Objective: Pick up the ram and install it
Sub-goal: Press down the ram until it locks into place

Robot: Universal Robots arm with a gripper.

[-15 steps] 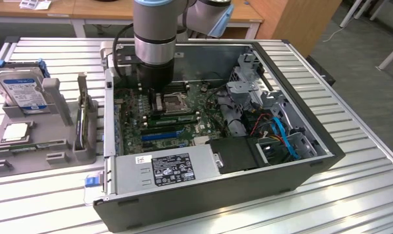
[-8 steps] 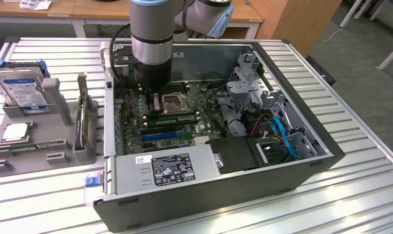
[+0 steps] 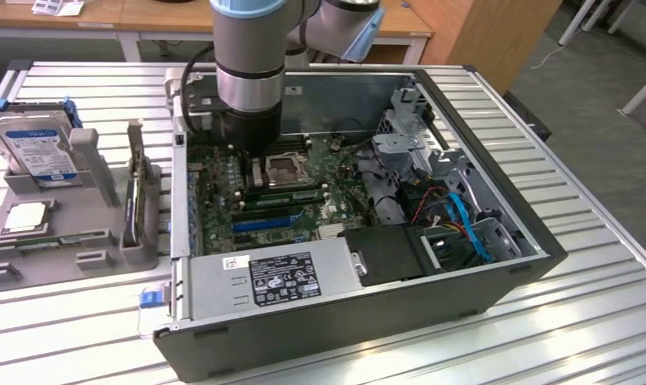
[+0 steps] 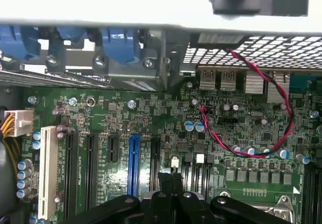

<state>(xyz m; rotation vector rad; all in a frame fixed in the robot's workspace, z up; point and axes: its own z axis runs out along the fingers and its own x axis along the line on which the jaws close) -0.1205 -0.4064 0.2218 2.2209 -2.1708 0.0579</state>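
The gripper (image 4: 171, 186) hangs clenched over the motherboard (image 4: 151, 118) inside the open computer case (image 3: 494, 273), its fingers pressed together with nothing visibly between them. A green ram (image 3: 285, 194) stick lies seated beside the processor socket (image 3: 281, 169), apparently already installed.

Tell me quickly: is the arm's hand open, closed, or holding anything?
Hand: closed, fingers together above the green motherboard inside the open computer case; nothing visible between them.
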